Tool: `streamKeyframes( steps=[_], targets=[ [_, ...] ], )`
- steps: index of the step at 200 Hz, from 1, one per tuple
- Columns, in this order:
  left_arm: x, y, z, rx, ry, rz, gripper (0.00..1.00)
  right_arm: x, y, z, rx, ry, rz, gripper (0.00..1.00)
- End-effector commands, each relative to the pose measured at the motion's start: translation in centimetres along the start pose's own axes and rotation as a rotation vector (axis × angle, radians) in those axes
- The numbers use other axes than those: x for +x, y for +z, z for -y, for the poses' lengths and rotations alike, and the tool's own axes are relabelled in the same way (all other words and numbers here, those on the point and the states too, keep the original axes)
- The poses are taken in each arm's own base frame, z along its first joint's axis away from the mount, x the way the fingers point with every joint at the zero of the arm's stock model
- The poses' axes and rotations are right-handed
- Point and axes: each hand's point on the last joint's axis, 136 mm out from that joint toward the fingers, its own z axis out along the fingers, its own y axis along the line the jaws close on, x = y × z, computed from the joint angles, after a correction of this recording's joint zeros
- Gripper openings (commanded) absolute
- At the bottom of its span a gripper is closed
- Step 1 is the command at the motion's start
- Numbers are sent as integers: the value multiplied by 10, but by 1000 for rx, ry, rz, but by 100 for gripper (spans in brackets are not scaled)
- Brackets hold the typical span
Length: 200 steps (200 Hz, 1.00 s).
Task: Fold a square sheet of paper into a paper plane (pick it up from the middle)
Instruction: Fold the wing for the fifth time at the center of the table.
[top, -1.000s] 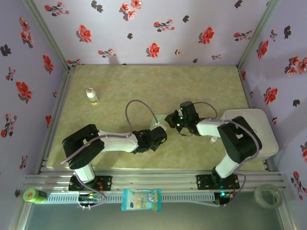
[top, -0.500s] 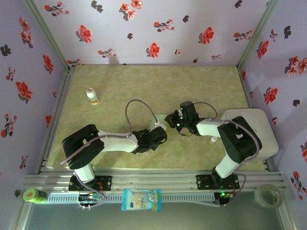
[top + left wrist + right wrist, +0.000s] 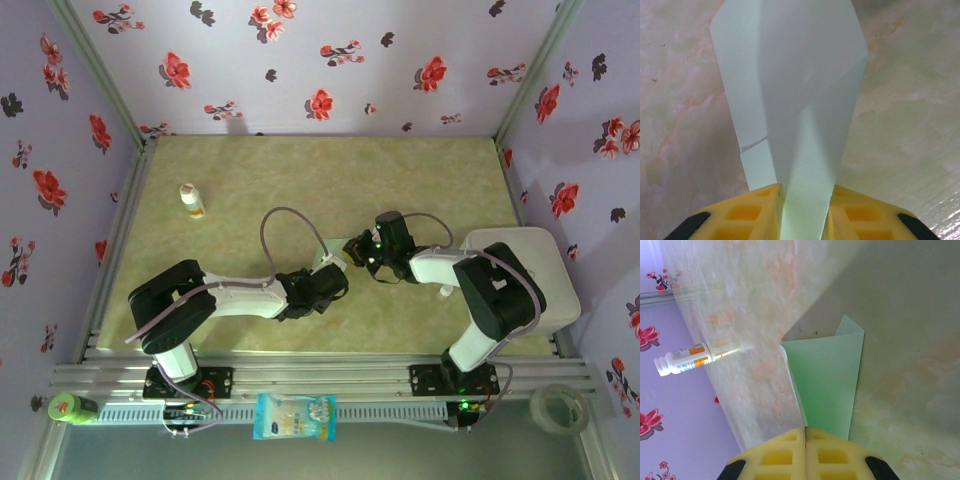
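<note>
Right now, over the middle of the table (image 3: 300,170), the folded mint-green sheet of paper (image 3: 790,100) hangs between both arms: the left gripper (image 3: 805,192) is still part open around one narrow end, the right gripper (image 3: 806,432) is clamped tight on the other.

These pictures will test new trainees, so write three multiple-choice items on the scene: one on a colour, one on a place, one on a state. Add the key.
1. The sheet of paper is:
A) pink
B) pale mint green
C) dark blue

2. The small white bottle is:
A) on the left part of the table
B) on top of the sheet of paper
C) between the left jaws

3. The right jaws are:
A) wide open
B) shut on the bottle
C) shut on the sheet of paper

Key:
1 B, both wrist views show that tint.
2 A, the top view shows it there.
3 C, in the right wrist view they meet with the sheet coming out between them.
</note>
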Motion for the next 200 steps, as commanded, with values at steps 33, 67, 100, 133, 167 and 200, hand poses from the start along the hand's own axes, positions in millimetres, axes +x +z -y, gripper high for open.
streamKeyframes(
  steps=[33, 67, 100, 133, 167, 200],
  targets=[
    [1, -4, -6, -39, 2, -2, 20, 0, 2, -4, -18, 3, 1, 3],
    [0, -4, -7, -43, 0, 1, 22, 0, 2, -5, -20, 2, 1, 3],
    [0, -4, -7, -43, 0, 2, 17, 0, 2, -5, -21, 2, 1, 3],
    [-1, -5, -7, -42, -8, 4, 7, 1, 1, -7, -29, -3, 3, 4],
    [-4, -6, -5, -29, -27, 13, 1, 0, 1, -7, -28, -11, 3, 6],
    [-7, -6, -2, 47, -88, 11, 0, -2, -4, -3, -1, -27, 12, 19]
  ],
)
